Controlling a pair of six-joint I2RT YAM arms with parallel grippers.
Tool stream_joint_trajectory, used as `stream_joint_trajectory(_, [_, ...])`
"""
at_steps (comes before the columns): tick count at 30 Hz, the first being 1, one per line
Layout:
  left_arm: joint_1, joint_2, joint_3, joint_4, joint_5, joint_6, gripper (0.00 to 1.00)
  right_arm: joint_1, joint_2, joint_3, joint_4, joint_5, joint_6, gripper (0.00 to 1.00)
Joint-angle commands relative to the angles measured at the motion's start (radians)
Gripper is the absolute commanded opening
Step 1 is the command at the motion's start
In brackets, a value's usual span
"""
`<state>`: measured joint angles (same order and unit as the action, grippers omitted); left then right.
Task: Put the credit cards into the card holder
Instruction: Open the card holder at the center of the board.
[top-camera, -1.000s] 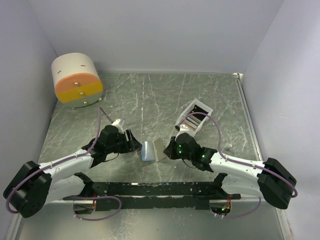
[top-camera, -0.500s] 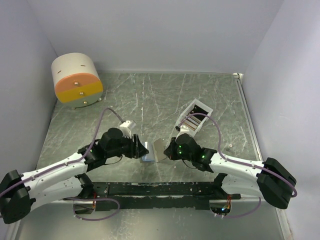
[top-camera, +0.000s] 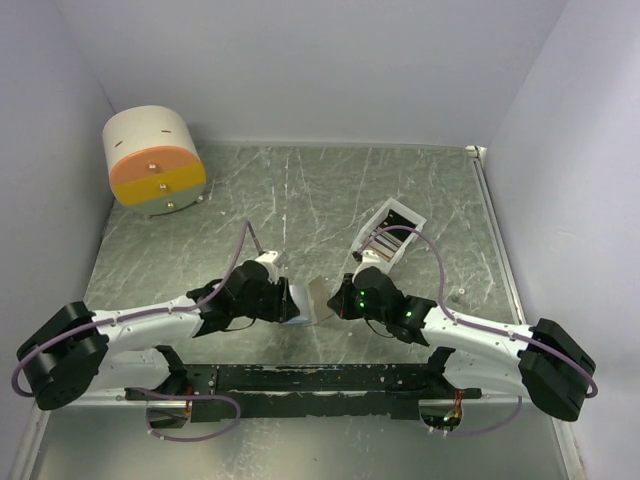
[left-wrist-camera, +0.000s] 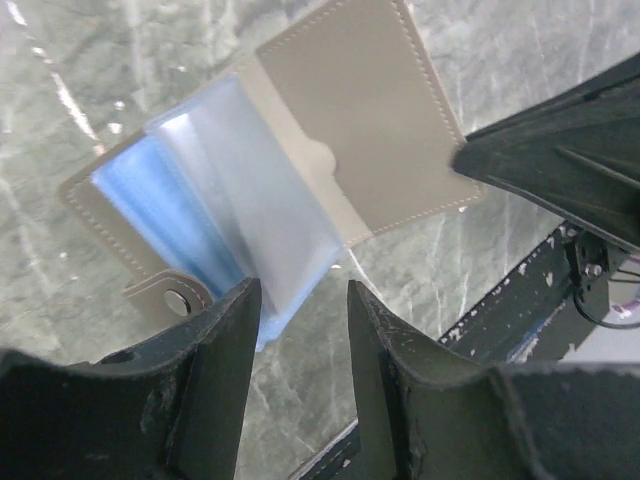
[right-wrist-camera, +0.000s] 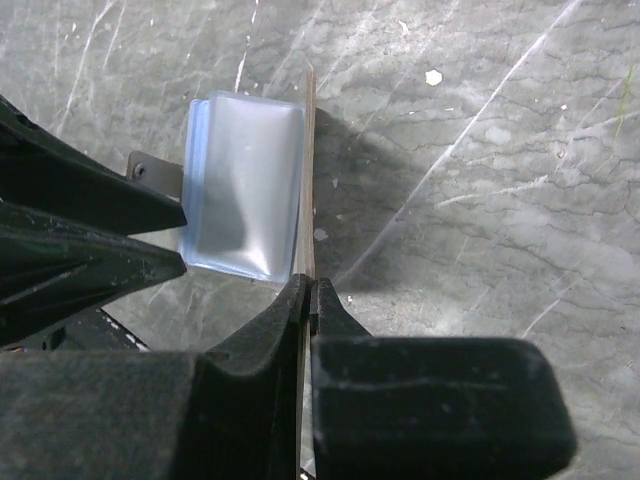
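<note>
Pinching card holder (top-camera: 312, 297) flap (left-wrist-camera: 370, 110) — right pincer (right-wrist-camera: 308, 300), left pincer (left-wrist-camera: 300, 295) astride sleeves (left-wrist-camera: 250, 190)

I read the card holder (left-wrist-camera: 350, 130) as taupe-grey outside with pale stitching and light blue with frosted clear sleeves inside, the bench (top-camera: 300, 190) as grey-green marbled with white veins, the drum (top-camera: 155, 160) as cream and orange, the slotted tray (top-camera: 405, 213) as white, and my left tool (left-wrist-camera: 300, 300) and right tool (right-wrist-camera: 308, 295) as black.

The card holder (top-camera: 316, 296) sits hemmed between left gripper (left-wrist-camera: 302, 295) and right gripper (right-wrist-camera: 308, 296)
</note>
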<state>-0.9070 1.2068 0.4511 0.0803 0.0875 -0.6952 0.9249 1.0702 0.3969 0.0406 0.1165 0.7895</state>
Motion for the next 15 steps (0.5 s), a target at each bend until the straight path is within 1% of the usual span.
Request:
stream_joint_trajectory(1, [-0.004, -0.062, 0.012, -0.042, -0.149, -0.014, 0.51, 0.002, -0.022, -0.009, 0.012, 0.013, 0.01, 0.0])
stream_joint_trajectory(6, [-0.004, -0.144, -0.037, -0.108, -0.268, -0.079, 0.52, 0.003, -0.01, -0.017, 0.022, 0.005, 0.009, 0.0])
stream_joint_trajectory(10, [-0.005, -0.176, -0.065, -0.141, -0.331, -0.118, 0.54, 0.003, -0.004, -0.024, 0.028, 0.007, 0.007, 0.0])
stream_joint_trajectory(15, [-0.005, -0.146, -0.075, -0.15, -0.342, -0.13, 0.56, 0.002, 0.0, -0.041, 0.039, 0.01, 0.016, 0.0])
